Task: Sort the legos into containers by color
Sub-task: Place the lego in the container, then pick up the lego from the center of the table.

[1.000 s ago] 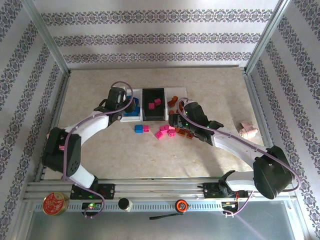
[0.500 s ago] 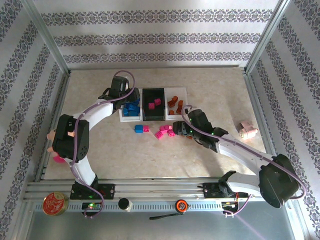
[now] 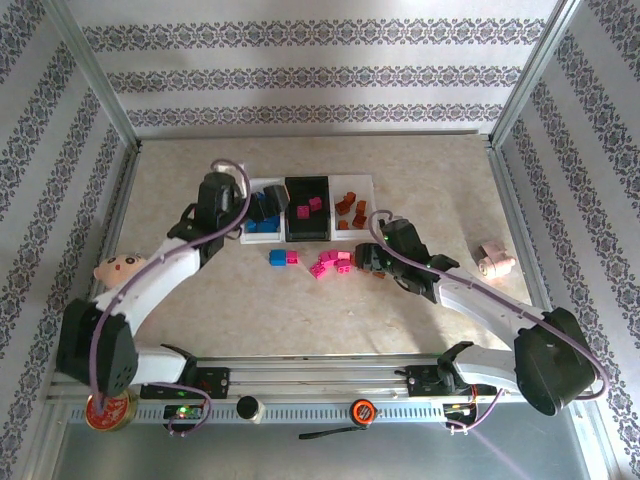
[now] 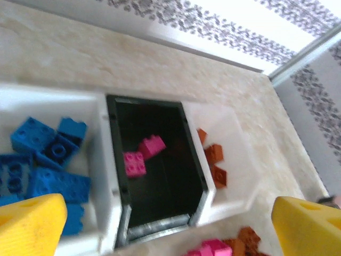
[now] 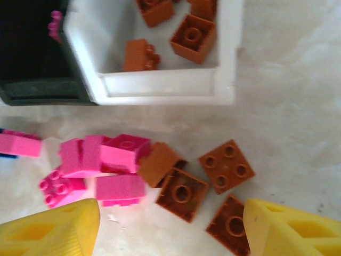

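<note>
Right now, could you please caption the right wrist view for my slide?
Open right gripper over pink legos and orange-brown legos beside the white tray.

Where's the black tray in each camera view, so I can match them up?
Top external: black tray, middle of the tray row.
Left wrist: black tray at centre, two pink bricks inside.
Right wrist: black tray in the top left corner, cut by the edge.
Shared landmark: the white tray holding orange-brown bricks, right beside it.

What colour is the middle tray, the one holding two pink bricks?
The middle tray is black, clearest in the left wrist view.
</note>
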### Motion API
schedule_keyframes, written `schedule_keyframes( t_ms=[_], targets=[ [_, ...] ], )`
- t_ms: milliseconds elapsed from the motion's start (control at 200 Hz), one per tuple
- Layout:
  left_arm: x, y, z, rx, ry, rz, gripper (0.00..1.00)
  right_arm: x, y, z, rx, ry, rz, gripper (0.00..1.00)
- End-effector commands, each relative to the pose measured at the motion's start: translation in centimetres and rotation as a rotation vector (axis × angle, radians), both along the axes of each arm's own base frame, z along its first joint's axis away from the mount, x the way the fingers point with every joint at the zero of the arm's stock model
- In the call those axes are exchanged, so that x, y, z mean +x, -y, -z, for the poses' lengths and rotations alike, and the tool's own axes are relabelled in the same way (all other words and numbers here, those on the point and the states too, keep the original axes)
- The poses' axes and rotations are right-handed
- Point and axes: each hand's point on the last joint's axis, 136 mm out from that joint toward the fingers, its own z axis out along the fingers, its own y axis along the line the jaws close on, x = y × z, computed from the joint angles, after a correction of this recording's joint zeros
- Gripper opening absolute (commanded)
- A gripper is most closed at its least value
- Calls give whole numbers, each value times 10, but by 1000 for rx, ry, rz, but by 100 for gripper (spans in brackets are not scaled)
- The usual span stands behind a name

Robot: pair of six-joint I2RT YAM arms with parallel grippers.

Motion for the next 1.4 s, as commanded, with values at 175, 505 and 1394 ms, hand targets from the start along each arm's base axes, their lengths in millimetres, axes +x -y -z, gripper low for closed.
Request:
schedule_keyframes(
  t_ms=[175, 505, 1394],
  targets=[
    [-64, 15, 38, -71, -39, 58, 100, -2, 25, 44, -20, -132, 84, 67],
    [-88, 9, 66, -89, -84, 56, 100, -5, 29, 66, -31, -193, 94, 59],
    [-95, 0, 86, -51, -102, 34, 100, -12, 13, 32, -67, -92, -6, 26]
  ],
)
